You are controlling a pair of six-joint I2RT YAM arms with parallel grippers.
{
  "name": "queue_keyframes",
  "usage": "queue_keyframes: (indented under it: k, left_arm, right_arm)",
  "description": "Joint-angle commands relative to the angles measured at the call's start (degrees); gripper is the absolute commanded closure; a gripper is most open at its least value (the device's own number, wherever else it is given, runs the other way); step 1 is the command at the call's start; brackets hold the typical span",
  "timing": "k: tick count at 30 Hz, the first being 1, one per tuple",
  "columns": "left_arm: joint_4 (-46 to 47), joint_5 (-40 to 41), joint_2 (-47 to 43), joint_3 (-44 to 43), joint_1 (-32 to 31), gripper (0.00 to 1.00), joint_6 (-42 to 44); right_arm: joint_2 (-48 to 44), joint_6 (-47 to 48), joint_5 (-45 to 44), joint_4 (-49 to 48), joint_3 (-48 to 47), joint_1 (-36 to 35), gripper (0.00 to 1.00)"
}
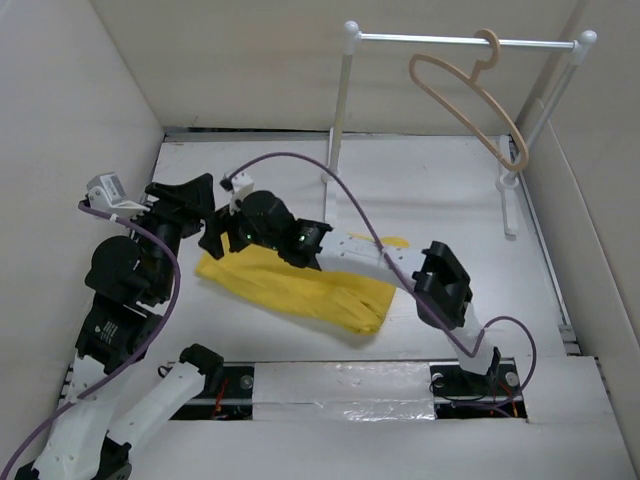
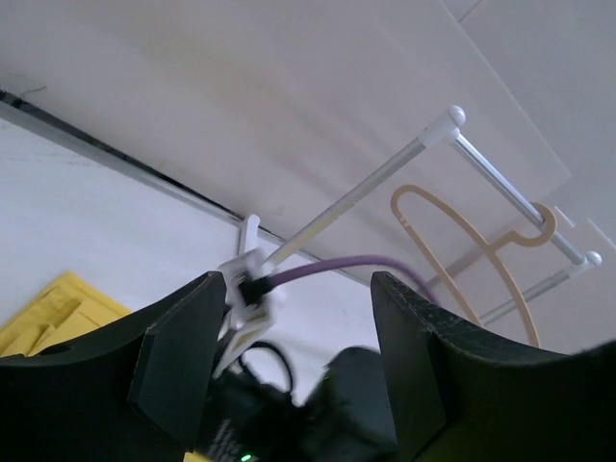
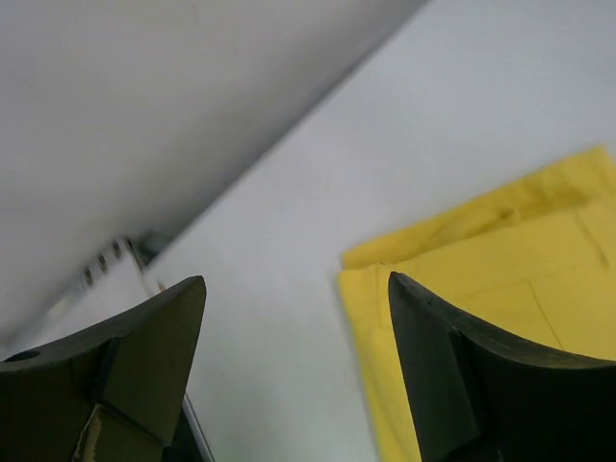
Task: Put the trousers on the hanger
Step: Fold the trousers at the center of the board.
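The yellow trousers (image 1: 300, 290) lie folded flat on the white table, running from left of centre toward the lower right. The cream hanger (image 1: 470, 95) hangs by its hook from the rack bar at the back right. My right gripper (image 1: 214, 243) is open and empty, well above the trousers' left end. In the right wrist view the trousers (image 3: 500, 289) lie under the right finger and bare table under the gap of the gripper (image 3: 298, 318). My left gripper (image 1: 200, 195) is open and empty, just behind the right one. Its view (image 2: 294, 289) shows the hanger (image 2: 481, 250) and a corner of the trousers (image 2: 58, 308).
The white-posted rack with metal bar (image 1: 460, 40) stands at the back right, its left post (image 1: 340, 110) near table centre. White walls enclose the table on three sides. A purple cable (image 1: 330, 180) loops over the right arm. The right arm's wrist (image 2: 327, 404) fills the space before my left gripper.
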State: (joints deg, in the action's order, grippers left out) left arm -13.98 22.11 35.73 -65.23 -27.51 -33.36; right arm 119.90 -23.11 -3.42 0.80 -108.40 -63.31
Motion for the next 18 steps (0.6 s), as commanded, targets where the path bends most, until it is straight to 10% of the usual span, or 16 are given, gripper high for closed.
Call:
queue_keyframes:
  k: [1, 5, 8, 9, 11, 18]
  left_arm:
    - [-1.0, 1.4, -0.1, 0.1, 0.3, 0.40, 1.2]
    - [1.2, -2.5, 0.7, 4.4, 0.3, 0.39, 0.1]
    - [5.2, -6.6, 2.0, 12.0, 0.3, 0.39, -2.1]
    - [6.1, -7.0, 2.5, 14.1, 0.3, 0.39, -2.9]
    - [8.5, -8.5, 4.7, 20.5, 0.3, 0.38, -4.7]
    - [22.7, -17.1, 12.0, 35.7, -1.2, 0.38, -10.0]
  right_arm:
    - [-1.8, -0.4, 5.7, -3.2, 4.8, -0.3, 0.13]
    - [-19.0, 0.8, 3.7, -11.4, 26.5, 1.0, 0.09]
    - [-27.9, 1.8, -1.4, -15.7, 42.1, 1.0, 0.29]
    - [-32.8, 1.9, -3.8, -16.0, 45.4, 1.0, 0.63]
    - [-37.3, 1.7, -6.1, -16.1, 51.1, 0.5, 0.95]
    - [-55.3, -3.1, -15.0, -20.3, 74.8, -1.9, 1.00]
